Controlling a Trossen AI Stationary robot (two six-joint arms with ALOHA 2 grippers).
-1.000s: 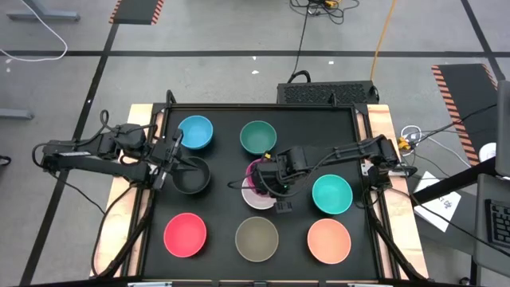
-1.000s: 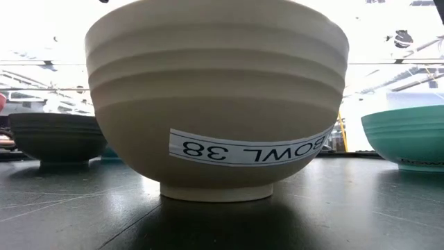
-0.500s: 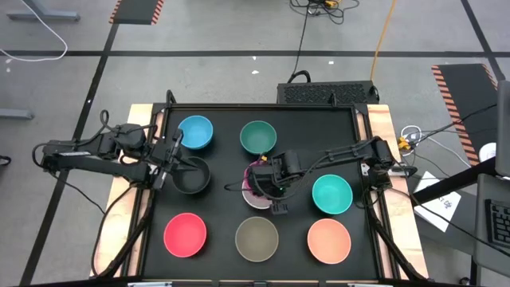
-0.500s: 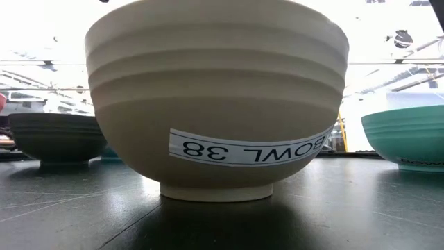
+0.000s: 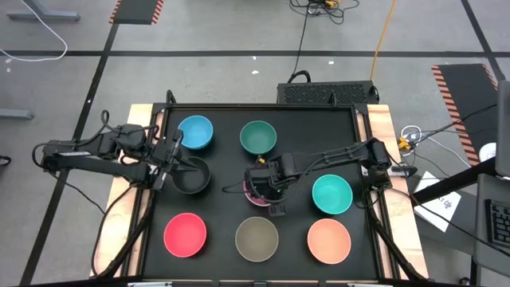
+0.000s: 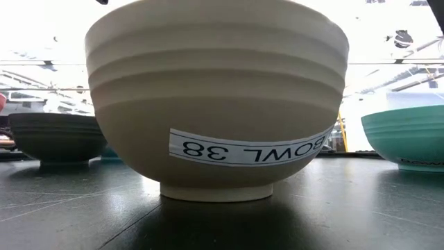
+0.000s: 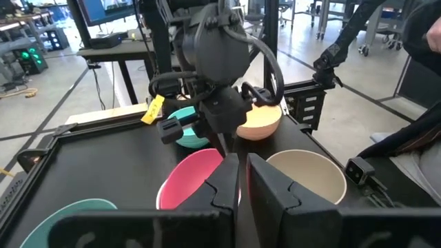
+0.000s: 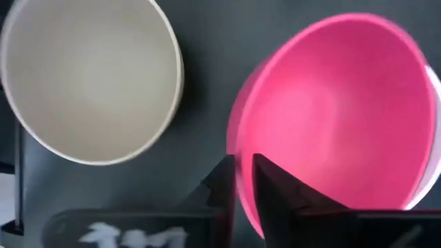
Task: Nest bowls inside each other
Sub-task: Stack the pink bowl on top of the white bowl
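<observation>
Magenta bowl (image 8: 331,117) nested in white bowl (image 5: 249,194), right gripper (image 5: 263,187) above.

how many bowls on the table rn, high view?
9, counting a nested pair: light blue, dark green, black, magenta in white (mostly hidden), teal, red-pink, olive-grey, peach-orange.

Right tool (image 5: 256,190) pinched at table centre; left tool (image 5: 169,163) shut.

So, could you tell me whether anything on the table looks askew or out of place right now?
Only the magenta bowl stands out: it sits in the white bowl at the table's middle under the right gripper, whose fingers straddle its rim. The other bowls stand upright and apart. The left gripper is at the black bowl.
</observation>
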